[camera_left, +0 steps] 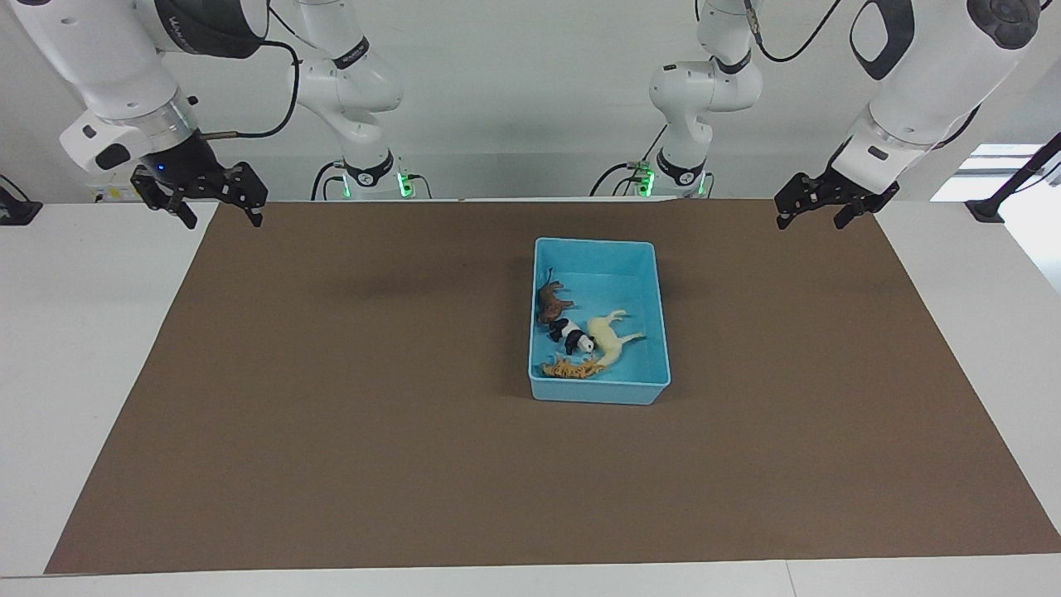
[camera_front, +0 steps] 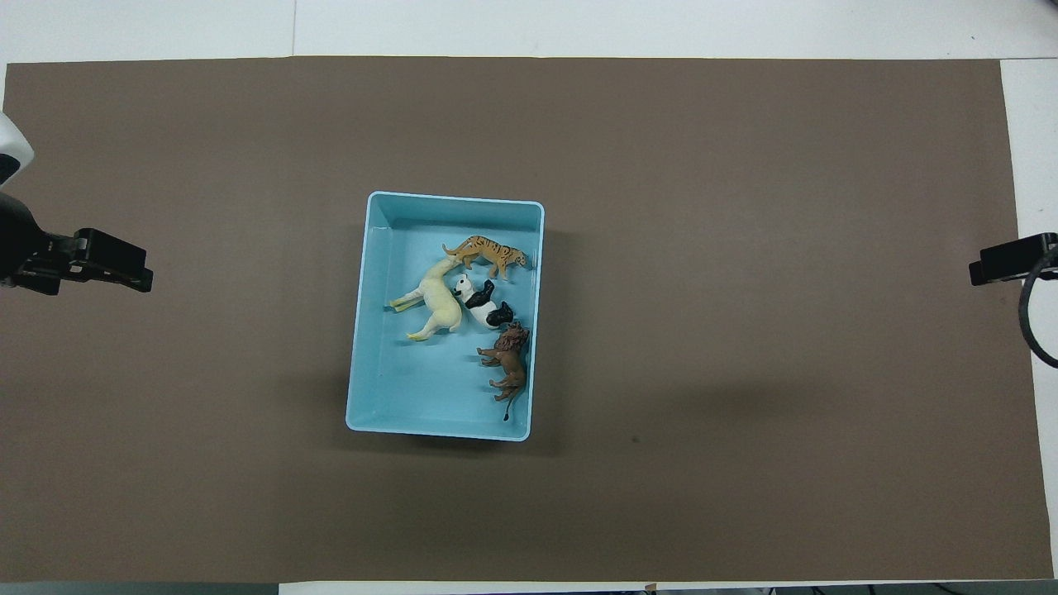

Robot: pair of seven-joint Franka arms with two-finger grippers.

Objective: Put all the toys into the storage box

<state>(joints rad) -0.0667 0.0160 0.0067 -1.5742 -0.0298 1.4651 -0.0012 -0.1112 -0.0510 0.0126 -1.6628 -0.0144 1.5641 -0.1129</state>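
I found the blue storage box (camera_left: 598, 250) (camera_front: 376, 330) on the brown mat (camera_left: 331, 398) (camera_front: 744, 248) covering the tabletop (camera_left: 83, 332), about midway between the two arms. All four toys lay inside it on their sides. The brown lion (camera_left: 553, 301) (camera_front: 510, 360) lay nearest the robots against one long wall. The panda (camera_left: 572, 334) (camera_front: 483, 303) lay just beside it, touching the cream horse (camera_left: 611, 338) (camera_front: 436, 300). The striped tiger (camera_left: 572, 368) (camera_front: 488, 252) lay farthest from the robots. My left gripper (camera_left: 816, 211) (camera_front: 99, 260) and right gripper (camera_left: 222, 209) (camera_front: 1012, 260) waited raised at the mat's two ends, both spread and holding nothing.
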